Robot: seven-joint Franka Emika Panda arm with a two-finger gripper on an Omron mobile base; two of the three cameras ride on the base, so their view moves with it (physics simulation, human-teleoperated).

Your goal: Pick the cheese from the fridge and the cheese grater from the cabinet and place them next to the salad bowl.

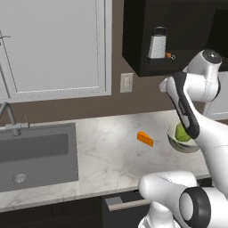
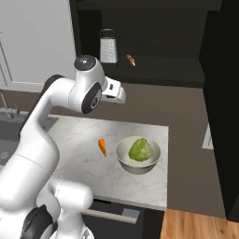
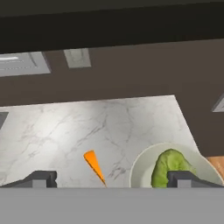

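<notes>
Now I am eyeing the grater (image 1: 157, 43): stiff, light, slippery metal; I'd be taking its black handle, gripper (image 3: 111, 180) spread empty.

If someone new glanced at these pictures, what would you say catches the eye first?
Probably the bright orange cheese lying on the pale marble counter, just left of the salad bowl in the left base view. Next, the silver grater standing upright in the open dark cabinet above. The tool hangs open over the counter, holding nothing.
</notes>
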